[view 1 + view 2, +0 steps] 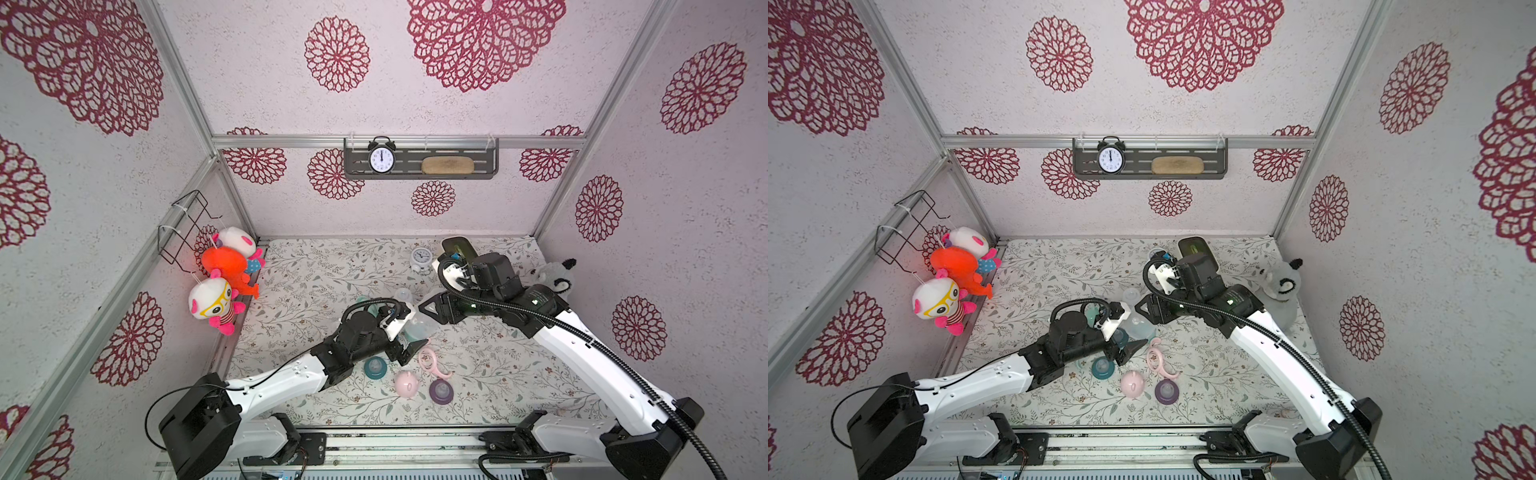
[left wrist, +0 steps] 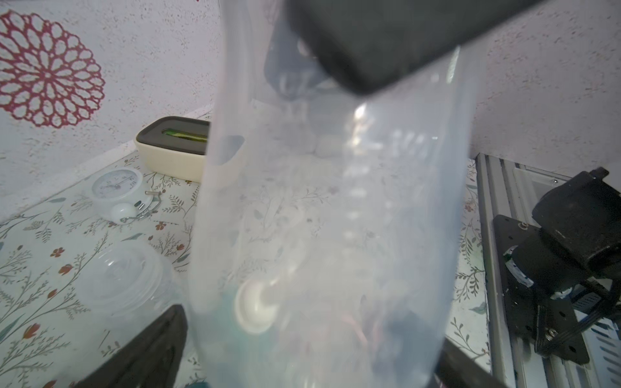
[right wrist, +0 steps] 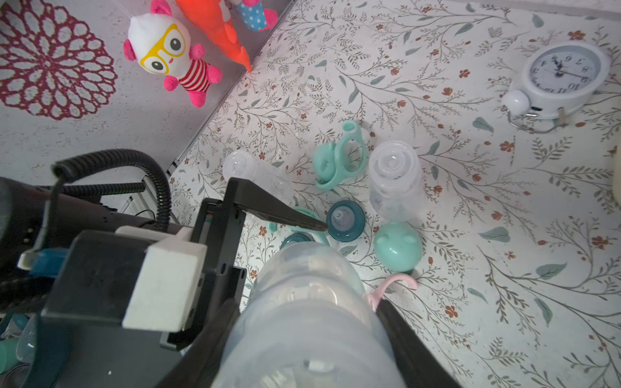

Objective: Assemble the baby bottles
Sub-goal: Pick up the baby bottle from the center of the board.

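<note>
My right gripper (image 3: 307,309) is shut on a clear bottle (image 3: 309,336), held above the mat in both top views (image 1: 419,328) (image 1: 1142,328). My left gripper (image 2: 309,362) stands open with its fingers either side of that bottle's free end (image 2: 336,201), a small gap showing. Loose parts lie on the mat: an upright clear bottle (image 3: 395,178), a lying clear bottle (image 3: 255,174), a mint handle ring (image 3: 349,154), a teal collar with nipple (image 3: 345,220), a mint dome cap (image 3: 398,247), a pink cap (image 1: 406,383), a pink handle ring (image 1: 432,361) and a purple collar (image 1: 441,390).
A small white alarm clock (image 1: 421,259) and a cream box with a dark lid (image 1: 459,247) sit at the back of the mat. A grey plush (image 1: 552,276) lies at the right wall. Plush toys (image 1: 224,282) hang on the left wall.
</note>
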`<state>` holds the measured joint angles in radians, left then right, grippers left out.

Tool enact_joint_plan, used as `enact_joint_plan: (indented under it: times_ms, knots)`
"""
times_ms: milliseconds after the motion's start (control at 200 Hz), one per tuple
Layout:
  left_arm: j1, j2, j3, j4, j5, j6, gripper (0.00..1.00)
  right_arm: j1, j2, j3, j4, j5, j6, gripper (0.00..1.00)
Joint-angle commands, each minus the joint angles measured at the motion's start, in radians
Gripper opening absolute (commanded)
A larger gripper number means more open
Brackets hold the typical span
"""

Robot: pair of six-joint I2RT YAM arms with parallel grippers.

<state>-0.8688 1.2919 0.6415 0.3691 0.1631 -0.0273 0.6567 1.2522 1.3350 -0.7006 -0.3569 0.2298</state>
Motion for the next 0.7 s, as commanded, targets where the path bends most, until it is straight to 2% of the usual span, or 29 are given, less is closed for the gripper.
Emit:
enact_joint_plan:
  times_ms: [0,445,696]
  knots:
    - [-0.016,0.011,-0.007,0.120,-0.020,0.027,0.98,0.027,0.014,0.038,-0.024,-0.040,0.006,0.39]
    - [-0.018,0.013,-0.033,0.166,-0.042,0.016,1.00,0.049,0.020,0.035,-0.001,-0.045,0.025,0.38]
    - [-0.018,0.007,-0.034,0.166,-0.040,0.001,0.92,0.048,0.012,0.031,0.010,-0.045,0.027,0.38]
